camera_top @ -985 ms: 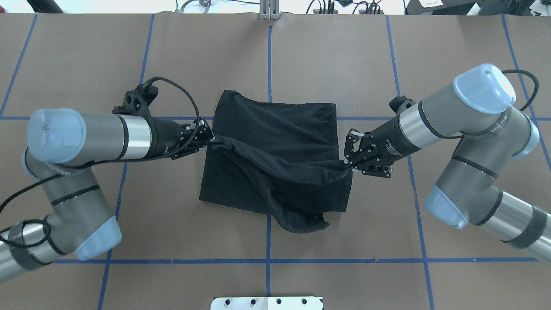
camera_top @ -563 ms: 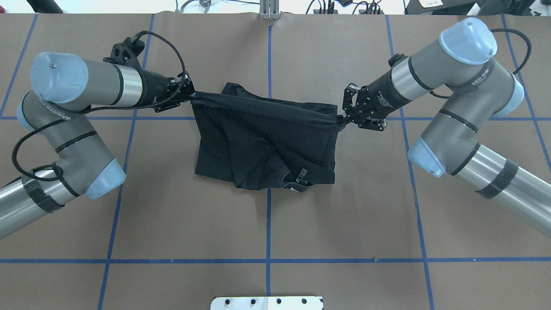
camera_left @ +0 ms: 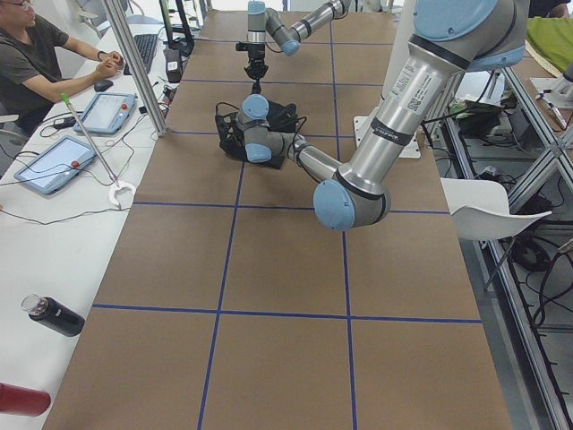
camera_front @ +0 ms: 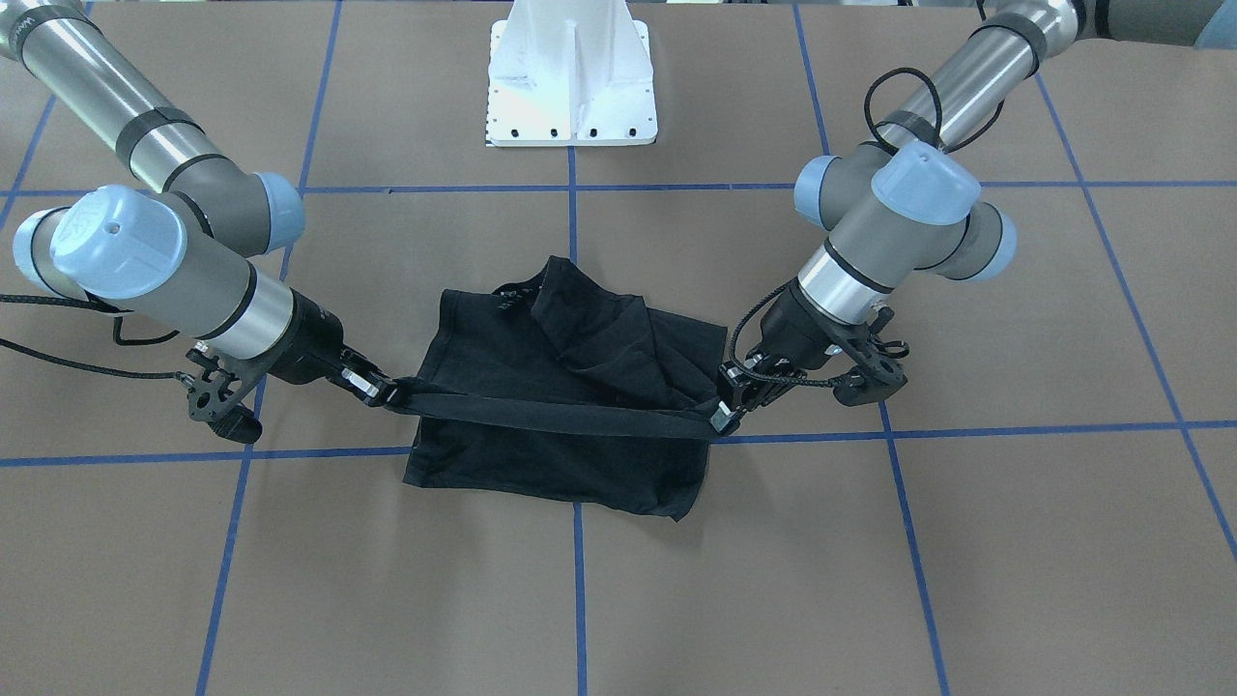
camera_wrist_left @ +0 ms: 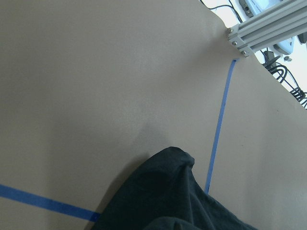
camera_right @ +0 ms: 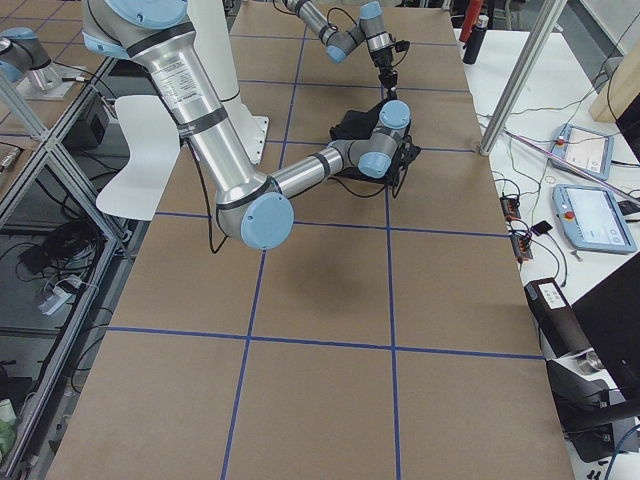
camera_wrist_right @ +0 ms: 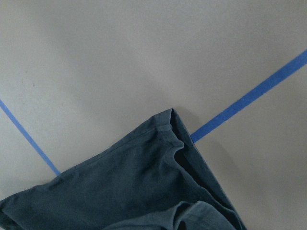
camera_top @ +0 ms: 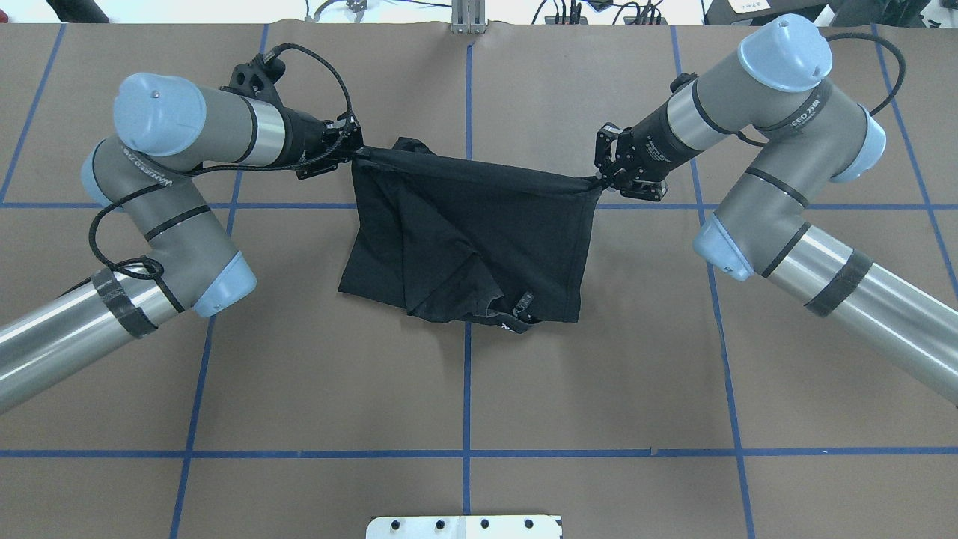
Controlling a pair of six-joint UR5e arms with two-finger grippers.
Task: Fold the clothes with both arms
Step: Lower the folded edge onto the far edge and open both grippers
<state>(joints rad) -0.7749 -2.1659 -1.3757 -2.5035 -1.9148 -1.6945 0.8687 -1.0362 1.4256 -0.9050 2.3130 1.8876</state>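
My brown-papered counter (camera_top: 599, 374), gridded with blue tape (camera_top: 299, 454), carries the black T-shirt (camera_top: 479, 247)'s lower folds and my white pedestal base (camera_front: 572, 77).

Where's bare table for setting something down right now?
Free: the brown paper table between the black short-sleeved T-shirt and the white bolted base plate; also the strip beyond the shirt's taut hem. Crowded: the line between the left black claw and right black claw, both clamped on it.

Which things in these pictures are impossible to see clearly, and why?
- Any print on the T-shirt: none shows; folds may cover it.
- White mark at its near edge, overhead: too small to read.
- Left hand and right hand fingertips: outside both wrist views.
- Exterior left: the left arm partly hides the shirt.
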